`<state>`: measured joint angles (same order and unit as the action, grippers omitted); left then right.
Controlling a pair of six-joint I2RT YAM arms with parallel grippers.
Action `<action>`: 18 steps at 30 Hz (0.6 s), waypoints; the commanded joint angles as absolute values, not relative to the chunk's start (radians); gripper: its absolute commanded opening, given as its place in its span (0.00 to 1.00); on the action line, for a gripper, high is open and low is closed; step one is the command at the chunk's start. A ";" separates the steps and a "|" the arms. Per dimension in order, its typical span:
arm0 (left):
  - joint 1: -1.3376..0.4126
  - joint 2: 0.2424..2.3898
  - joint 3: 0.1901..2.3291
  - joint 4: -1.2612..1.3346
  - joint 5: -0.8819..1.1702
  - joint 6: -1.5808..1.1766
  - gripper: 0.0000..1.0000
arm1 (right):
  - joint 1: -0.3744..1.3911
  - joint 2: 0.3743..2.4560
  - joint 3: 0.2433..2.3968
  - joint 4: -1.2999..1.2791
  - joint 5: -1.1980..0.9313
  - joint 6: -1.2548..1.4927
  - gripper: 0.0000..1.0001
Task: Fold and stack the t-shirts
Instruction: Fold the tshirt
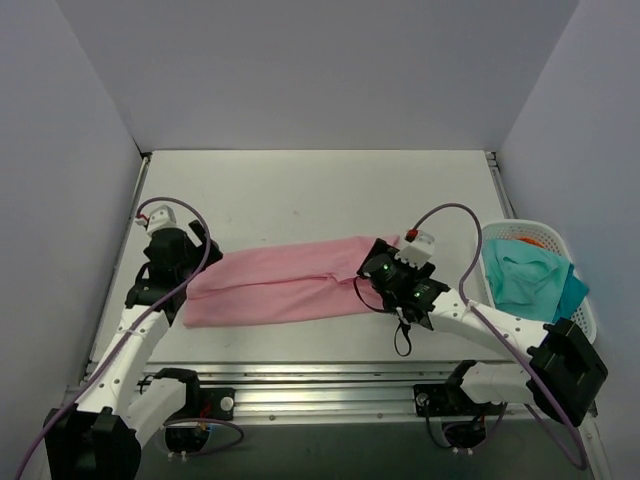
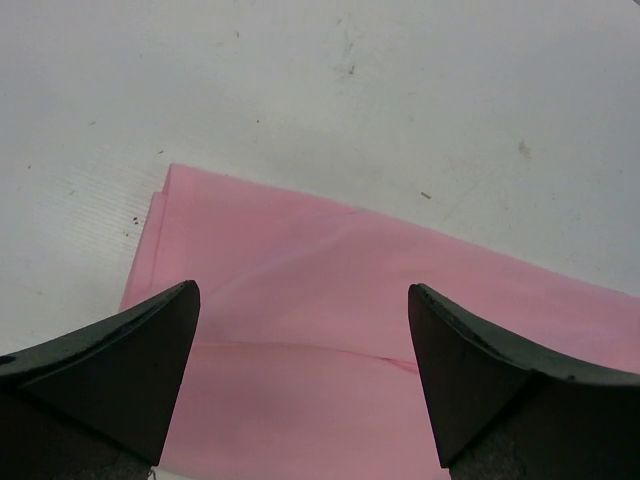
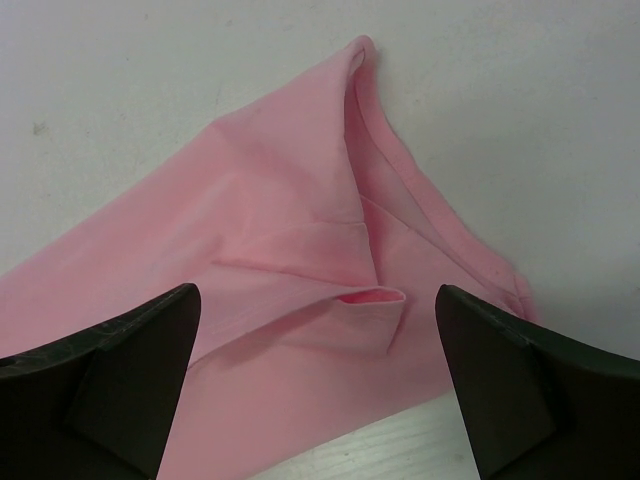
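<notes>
On 1 table point(image 1: 300, 190), 1 pink t-shirt point(image 1: 280, 282) is laid as a long folded band near the front edge, and 1 basket point(image 1: 583, 290) of teal cloth point(image 1: 525, 275) is set at the right. Its 2 ends are overhung by the left gripper point(image 2: 302, 288) and the right gripper point(image 3: 317, 290), each with jaws spread wide and empty.

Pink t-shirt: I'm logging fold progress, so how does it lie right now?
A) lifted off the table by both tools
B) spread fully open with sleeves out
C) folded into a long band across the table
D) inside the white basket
C: the pink t-shirt lies flat as a long folded band on the table, with the left tool and right tool both open over its ends.
</notes>
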<state>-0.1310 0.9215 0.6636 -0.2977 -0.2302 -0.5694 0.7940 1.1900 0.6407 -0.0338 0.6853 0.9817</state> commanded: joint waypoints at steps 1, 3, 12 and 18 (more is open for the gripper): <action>-0.143 0.988 0.741 -0.226 -0.195 -0.522 0.94 | 0.798 1.239 0.649 -0.029 0.741 1.022 1.00; -0.141 1.014 0.753 -0.192 -0.170 -0.518 0.94 | 0.776 1.287 0.641 -0.011 0.717 1.009 1.00; -0.147 1.112 0.795 -0.126 -0.109 -0.503 0.94 | 0.612 1.503 0.638 0.196 0.572 0.928 0.91; -0.147 1.112 0.790 -0.115 -0.098 -0.503 0.94 | 0.580 1.650 0.663 0.285 0.522 0.908 0.59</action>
